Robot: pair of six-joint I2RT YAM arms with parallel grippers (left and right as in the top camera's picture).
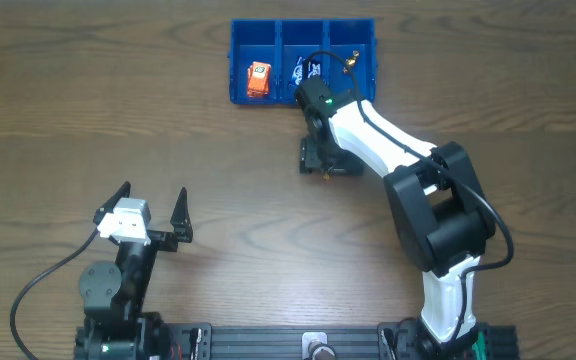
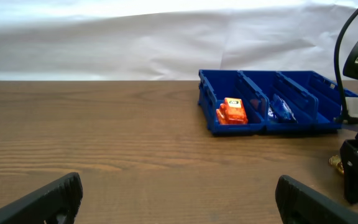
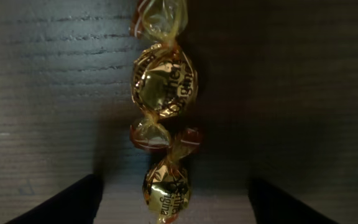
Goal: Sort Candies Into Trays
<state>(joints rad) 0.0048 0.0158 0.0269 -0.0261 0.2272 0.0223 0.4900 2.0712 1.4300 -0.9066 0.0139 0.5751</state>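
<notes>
Right fingers are apart and low over the worktop, one pad each side of the near gold candy. It sits about centred in the gap, nothing clamped yet. Its long axis, twist end to twist end, runs straight ahead from the fingers, so I judge a close would land across the short round body, which is what I want. Directly beyond it on the same line is the far gold candy, same orientation. The two look to be touching where their twisted wrapper ends meet. That contact is my concern: pinching the near one may drag the far one along, or I end up with two. Farther ahead from the top view, the blue tray lies just past the right fingers. It has an orange candy in one end compartment and a blue candy in the middle. There is something gold in the other end compartment, partly hidden by the arm, so I'd guess that's the gold bin. Left fingers are wide apart and empty, well away from both gold candies and the tray. The right arm is clearly the nearer one for this pick.
</notes>
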